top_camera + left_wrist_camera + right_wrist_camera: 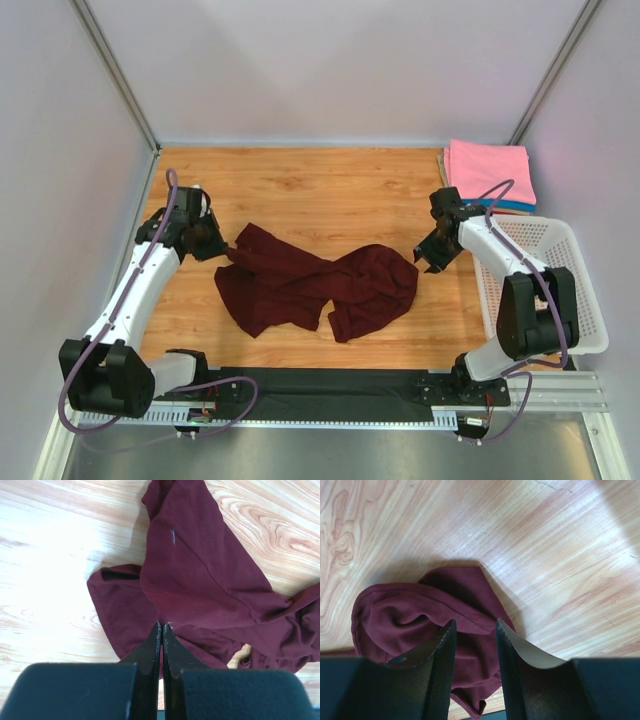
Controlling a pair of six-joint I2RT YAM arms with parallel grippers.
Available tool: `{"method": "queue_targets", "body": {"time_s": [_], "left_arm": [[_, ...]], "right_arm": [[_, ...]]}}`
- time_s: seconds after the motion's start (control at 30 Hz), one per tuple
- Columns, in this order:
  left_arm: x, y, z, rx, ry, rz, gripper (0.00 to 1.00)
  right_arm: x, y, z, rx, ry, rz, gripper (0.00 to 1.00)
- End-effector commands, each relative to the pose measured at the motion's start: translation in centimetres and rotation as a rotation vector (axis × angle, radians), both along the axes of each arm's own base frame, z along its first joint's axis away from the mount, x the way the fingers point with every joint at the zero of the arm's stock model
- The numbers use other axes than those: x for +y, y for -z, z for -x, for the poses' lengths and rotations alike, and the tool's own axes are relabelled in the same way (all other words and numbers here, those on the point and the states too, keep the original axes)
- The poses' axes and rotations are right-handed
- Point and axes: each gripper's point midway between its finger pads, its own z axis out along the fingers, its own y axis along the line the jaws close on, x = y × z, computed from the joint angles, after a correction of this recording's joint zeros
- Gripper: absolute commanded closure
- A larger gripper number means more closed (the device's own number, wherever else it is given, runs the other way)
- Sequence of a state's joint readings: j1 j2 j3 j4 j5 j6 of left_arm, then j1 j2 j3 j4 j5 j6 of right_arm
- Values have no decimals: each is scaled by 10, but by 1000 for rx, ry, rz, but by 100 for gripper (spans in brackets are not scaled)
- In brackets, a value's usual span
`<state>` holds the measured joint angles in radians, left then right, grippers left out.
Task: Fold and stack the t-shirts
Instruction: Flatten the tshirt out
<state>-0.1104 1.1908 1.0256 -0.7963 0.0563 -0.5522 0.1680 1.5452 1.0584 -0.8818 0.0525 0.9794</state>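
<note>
**Maroon t-shirt** (315,285): crumpled, unfolded, at the centre of the wooden table (330,185). A folded pink t-shirt (488,170) tops the stack at upper right, beside the white basket (560,300).

**Left gripper** (162,625): closed, apparently pinching the shirt's left edge.

**Right gripper** (475,622): part-open, just short of the right edge.

**Risk:** the thin pinch may slip, or the right jaws may catch several layers.

**Views:** the wrist views show the jaws; only the overhead view shows the stack.

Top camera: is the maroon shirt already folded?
No, the maroon t-shirt lies crumpled and spread across the table, unlike the folded pink t-shirt in the far right corner.
</note>
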Motion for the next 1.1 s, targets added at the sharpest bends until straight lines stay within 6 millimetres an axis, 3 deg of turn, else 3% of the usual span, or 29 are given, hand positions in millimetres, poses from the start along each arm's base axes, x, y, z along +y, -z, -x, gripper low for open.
{"method": "queue_targets", "body": {"time_s": [0.0, 0.43, 1.07], "left_arm": [[6, -20, -11, -58, -15, -21, 100], [12, -15, -7, -37, -26, -38, 100], [8, -10, -6, -39, -12, -16, 100]], "right_arm": [[-8, -24, -5, -65, 3, 65, 61], [23, 1, 12, -20, -41, 15, 63], [23, 33, 19, 37, -31, 47, 64]]}}
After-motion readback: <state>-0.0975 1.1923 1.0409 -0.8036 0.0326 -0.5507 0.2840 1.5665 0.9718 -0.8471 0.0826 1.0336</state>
